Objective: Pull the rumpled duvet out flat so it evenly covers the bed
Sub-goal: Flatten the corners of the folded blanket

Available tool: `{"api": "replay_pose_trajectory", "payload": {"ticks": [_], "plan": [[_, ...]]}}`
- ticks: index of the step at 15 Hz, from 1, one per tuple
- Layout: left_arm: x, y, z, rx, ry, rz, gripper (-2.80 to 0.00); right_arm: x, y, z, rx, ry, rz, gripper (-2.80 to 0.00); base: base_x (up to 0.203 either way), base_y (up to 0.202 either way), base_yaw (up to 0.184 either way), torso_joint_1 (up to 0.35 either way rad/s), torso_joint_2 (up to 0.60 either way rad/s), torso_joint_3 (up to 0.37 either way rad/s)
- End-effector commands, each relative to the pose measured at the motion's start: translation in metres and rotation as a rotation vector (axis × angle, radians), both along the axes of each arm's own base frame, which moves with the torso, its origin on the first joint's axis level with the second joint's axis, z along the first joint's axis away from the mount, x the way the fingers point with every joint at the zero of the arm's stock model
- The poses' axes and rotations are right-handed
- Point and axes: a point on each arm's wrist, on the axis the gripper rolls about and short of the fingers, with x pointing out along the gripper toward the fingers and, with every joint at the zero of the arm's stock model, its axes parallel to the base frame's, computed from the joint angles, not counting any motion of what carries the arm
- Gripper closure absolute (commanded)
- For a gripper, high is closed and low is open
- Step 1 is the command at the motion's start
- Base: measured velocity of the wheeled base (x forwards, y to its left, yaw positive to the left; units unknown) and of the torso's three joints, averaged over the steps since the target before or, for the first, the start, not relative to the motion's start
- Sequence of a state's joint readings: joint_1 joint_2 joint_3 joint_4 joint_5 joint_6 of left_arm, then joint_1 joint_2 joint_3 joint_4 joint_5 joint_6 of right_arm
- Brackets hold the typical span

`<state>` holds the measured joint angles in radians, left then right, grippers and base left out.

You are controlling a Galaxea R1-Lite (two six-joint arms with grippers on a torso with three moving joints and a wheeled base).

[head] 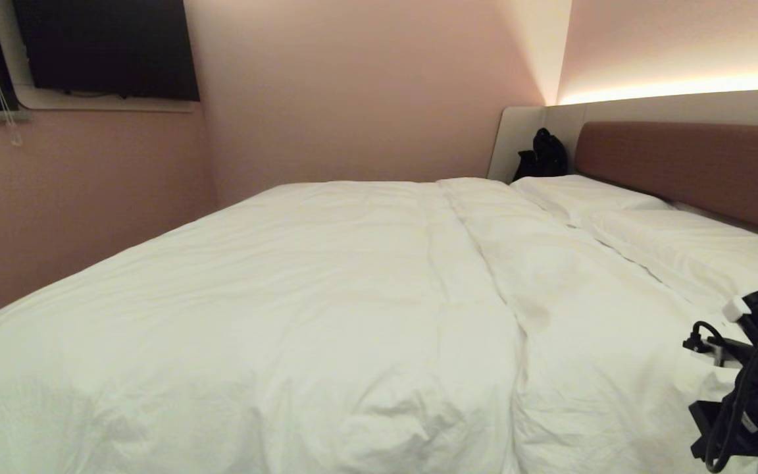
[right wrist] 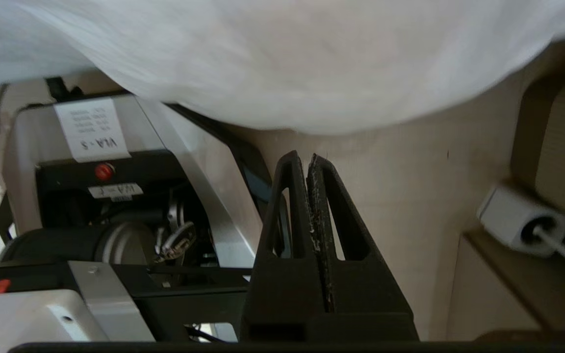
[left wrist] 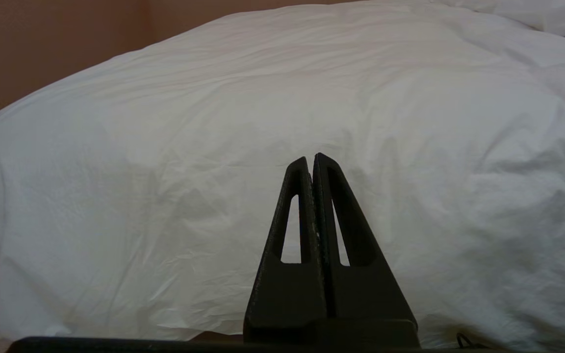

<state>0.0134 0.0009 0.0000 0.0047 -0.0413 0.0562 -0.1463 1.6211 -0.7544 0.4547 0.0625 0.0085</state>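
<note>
Beside the bed's headboard (head: pixel 695 168), a black bag (head: pixel 542 157) stands past the pillows (head: pixel 622 210); both pincers (left wrist: pixel 312 159) (right wrist: pixel 308 158) pressed together, empty.

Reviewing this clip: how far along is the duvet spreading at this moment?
Mostly done: the duvet lies across the bed and drapes over the near edge, with the pillows uncovered. In hand: nothing; the right gripper is shut and empty below the hanging edge, and the left gripper is shut, off the cloth. Left: a lengthwise ridge and light wrinkles.
</note>
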Motion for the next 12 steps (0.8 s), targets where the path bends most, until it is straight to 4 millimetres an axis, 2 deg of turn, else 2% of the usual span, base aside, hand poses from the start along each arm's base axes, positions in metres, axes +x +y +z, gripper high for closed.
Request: {"api": "replay_pose_trajectory", "payload": {"ticks": [1, 4, 5, 9, 12], "plan": [[0.000, 0.000, 0.000, 0.001, 0.001, 0.000, 0.00, -0.001, -0.006, -0.018, -0.012, 0.023, -0.028, 0.00, 0.000, 0.000, 0.000, 0.000, 0.00, 0.000], [0.000, 0.000, 0.000, 0.001, 0.001, 0.000, 0.00, 0.007, -0.009, -0.035, -0.058, 0.014, -0.015, 0.00, 0.000, 0.000, 0.000, 0.000, 0.00, 0.000], [0.000, 0.000, 0.000, 0.001, 0.001, 0.000, 0.00, 0.010, -0.010, -0.040, -0.066, 0.006, -0.012, -2.80, 0.000, 0.000, 0.000, 0.000, 0.00, 0.000], [0.000, 0.000, 0.000, 0.001, 0.001, 0.000, 0.00, 0.036, -0.021, -0.063, -0.132, -0.027, -0.045, -2.80, 0.000, 0.000, 0.000, 0.000, 0.00, 0.000], [0.000, 0.000, 0.000, 0.001, 0.001, 0.000, 0.00, 0.051, -0.032, -0.071, -0.159, -0.106, -0.031, -2.80, 0.000, 0.000, 0.000, 0.000, 0.00, 0.000]]}}
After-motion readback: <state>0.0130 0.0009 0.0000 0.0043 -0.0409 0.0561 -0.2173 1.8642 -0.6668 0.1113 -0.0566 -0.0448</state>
